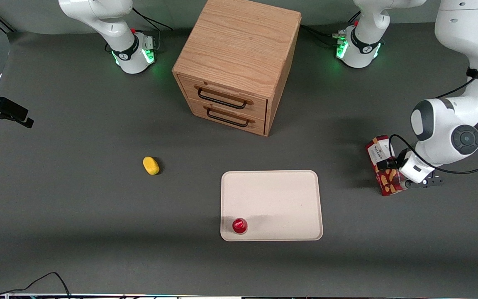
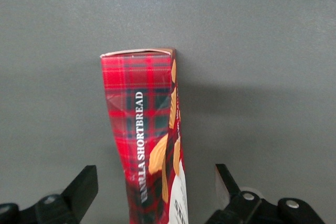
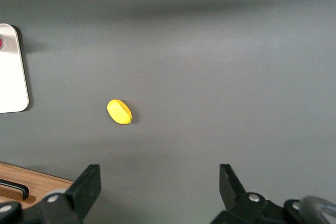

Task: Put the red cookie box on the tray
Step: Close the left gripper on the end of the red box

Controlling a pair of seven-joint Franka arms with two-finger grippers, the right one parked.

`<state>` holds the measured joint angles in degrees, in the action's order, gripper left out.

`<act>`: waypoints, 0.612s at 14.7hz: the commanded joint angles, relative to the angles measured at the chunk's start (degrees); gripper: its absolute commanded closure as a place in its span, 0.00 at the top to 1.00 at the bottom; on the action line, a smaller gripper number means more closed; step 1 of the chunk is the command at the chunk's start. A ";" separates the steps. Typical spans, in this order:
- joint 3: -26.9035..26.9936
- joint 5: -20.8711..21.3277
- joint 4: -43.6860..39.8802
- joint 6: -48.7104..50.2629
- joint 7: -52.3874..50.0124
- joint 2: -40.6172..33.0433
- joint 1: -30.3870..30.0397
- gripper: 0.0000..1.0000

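The red cookie box (image 1: 388,182) lies on the grey table toward the working arm's end, well apart from the tray (image 1: 272,195). It is a long tartan carton with cookie pictures and a white label end. My gripper (image 1: 407,174) hovers right over it. In the left wrist view the red cookie box (image 2: 142,129) runs between the two black fingers (image 2: 84,182). The gripper (image 2: 154,174) is open, with a clear gap on each side of the carton. The cream tray is flat with a low rim.
A small round red cap (image 1: 239,225) sits on the tray's corner nearest the front camera. A yellow oval object (image 1: 151,165) lies toward the parked arm's end. A wooden two-drawer cabinet (image 1: 239,54) stands farther from the camera than the tray.
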<state>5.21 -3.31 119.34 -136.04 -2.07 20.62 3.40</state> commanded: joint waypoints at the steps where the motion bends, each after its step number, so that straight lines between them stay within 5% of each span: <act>1: 0.07 -0.64 2.04 -2.74 -0.30 -0.41 0.30 0.63; 3: -0.02 -1.17 2.04 -2.65 -0.39 -0.41 0.30 0.14; 4: -0.02 -1.52 2.04 -2.57 -0.39 -0.41 0.30 0.00; 9: -0.11 -1.87 1.25 2.76 -1.18 -3.38 1.26 0.00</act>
<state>4.95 -4.28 120.29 -137.32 -2.12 20.84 3.48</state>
